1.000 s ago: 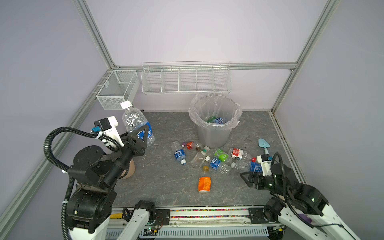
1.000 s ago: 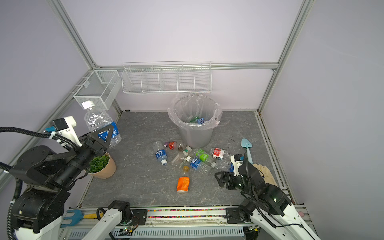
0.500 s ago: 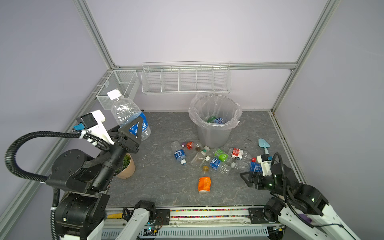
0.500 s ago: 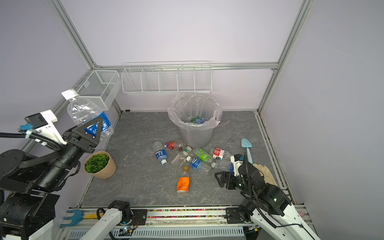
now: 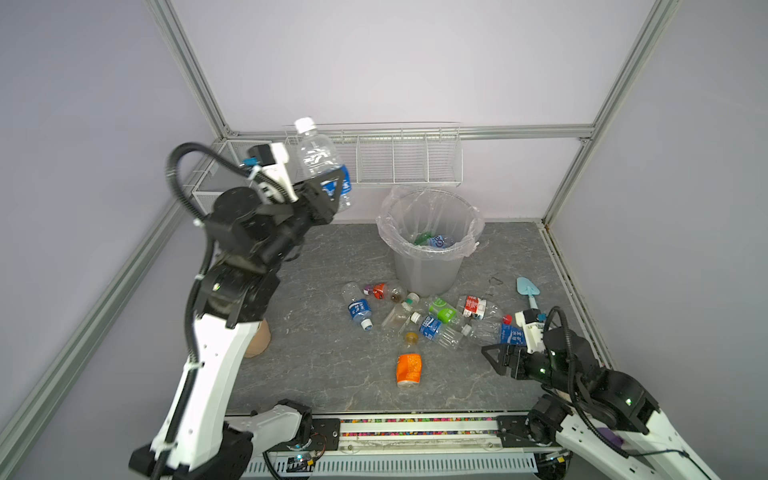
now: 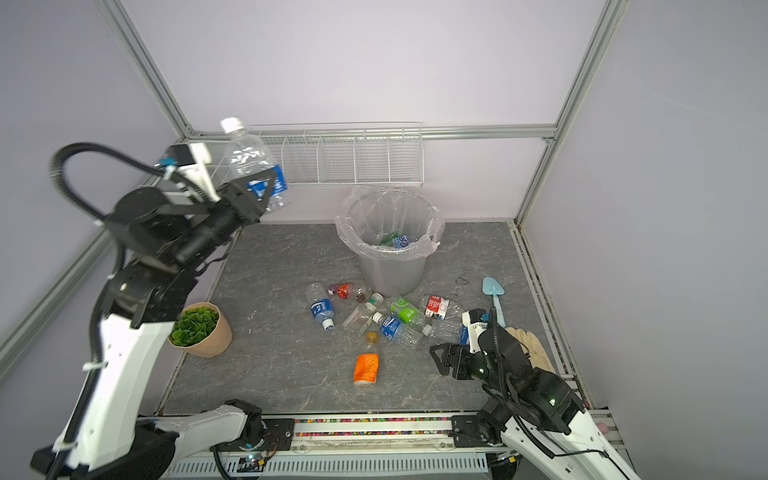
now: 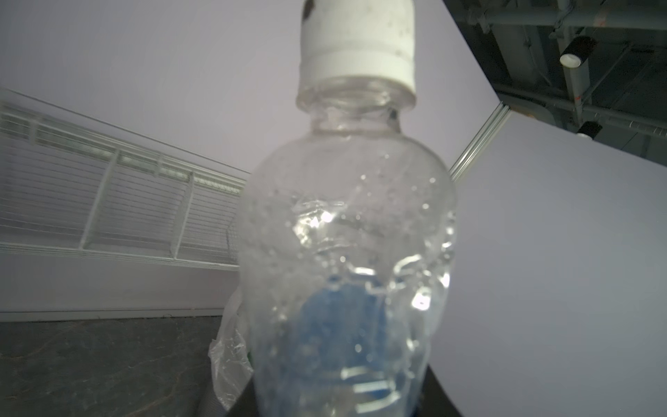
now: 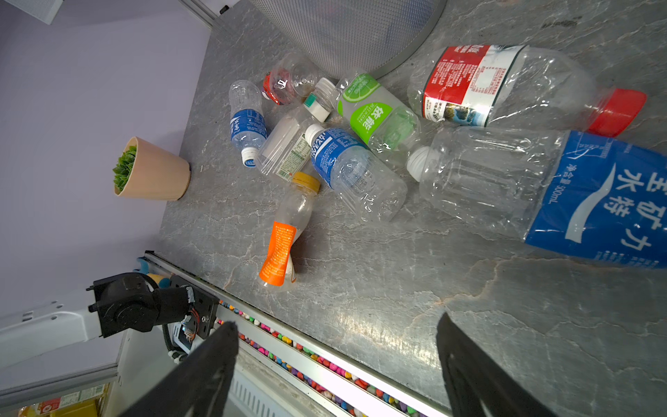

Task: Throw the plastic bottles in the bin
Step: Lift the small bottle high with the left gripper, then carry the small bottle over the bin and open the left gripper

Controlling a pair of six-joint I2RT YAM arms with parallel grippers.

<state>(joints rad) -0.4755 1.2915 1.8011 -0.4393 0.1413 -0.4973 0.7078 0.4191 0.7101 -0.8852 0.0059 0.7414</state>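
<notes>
My left gripper (image 5: 332, 188) (image 6: 262, 188) is shut on a clear plastic bottle (image 5: 319, 160) (image 6: 250, 160) with a blue label and white cap. It holds the bottle upright, high in the air, left of the bin (image 5: 428, 270) (image 6: 392, 270). In the left wrist view that bottle (image 7: 346, 234) fills the middle of the frame. The grey bin, lined with a clear bag, has bottles inside. Several plastic bottles (image 5: 432, 320) (image 6: 395, 320) lie on the floor in front of it, one with an orange label (image 5: 409, 368) (image 8: 281, 249). My right gripper (image 5: 494, 360) (image 6: 439, 359) (image 8: 335, 325) is open and empty, low beside the pile.
A potted green plant (image 6: 199, 332) (image 8: 151, 169) stands at the left of the floor. A blue trowel (image 5: 528, 289) and a pale glove (image 6: 528, 340) lie at the right. White wire baskets (image 5: 399, 158) hang on the back wall. A strip of coloured beads (image 5: 415, 420) runs along the front edge.
My left arm has swung the held bottle up and to the right, nearer the bin. The right arm and the bottles on the floor have not moved.
</notes>
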